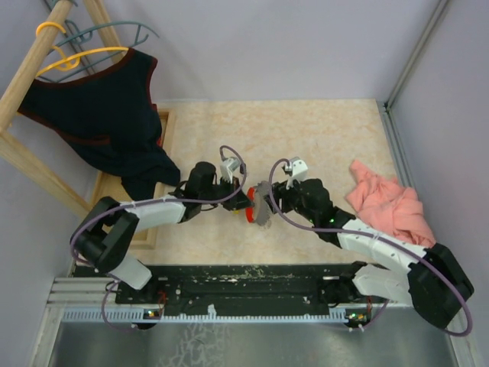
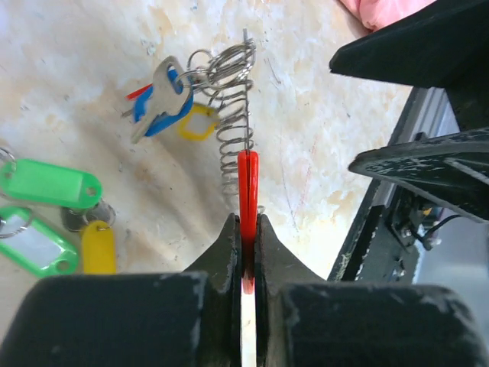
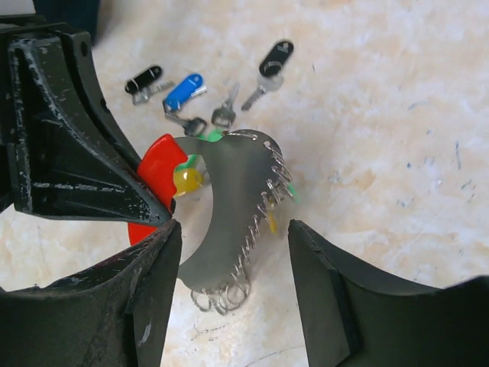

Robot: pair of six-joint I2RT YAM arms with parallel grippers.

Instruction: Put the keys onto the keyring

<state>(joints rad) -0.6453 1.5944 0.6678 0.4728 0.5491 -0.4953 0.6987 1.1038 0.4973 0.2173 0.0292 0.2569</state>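
Currently, item: keyring (image 1: 257, 203), held up over the table (image 1: 321, 130) between the two arms, about mid-table. Left gripper (image 2: 247, 229): jaws shut tight on the red band (image 2: 247, 180), which stands edge-on between the pads. Right gripper (image 3: 233, 233): jaws wide apart and holding nothing, with one finger either side of the lower end of the grey strip (image 3: 229, 191). Whether they touch the strip cannot be told. Long axis of the loop: roughly near-to-far in the overhead view, crossing the line between the two grippers. Wire coils run along the strip's outer edge, on the side facing the right arm. Keys (image 3: 183, 90): loose black and blue ones lie on the table beyond the loop, and green tags (image 2: 46, 183) and a yellow one lie near it. Neither gripper holds a key. Judgement: the right arm is free and nearer the coiled edge, so fetching a key falls to it while the left steadies the ring.
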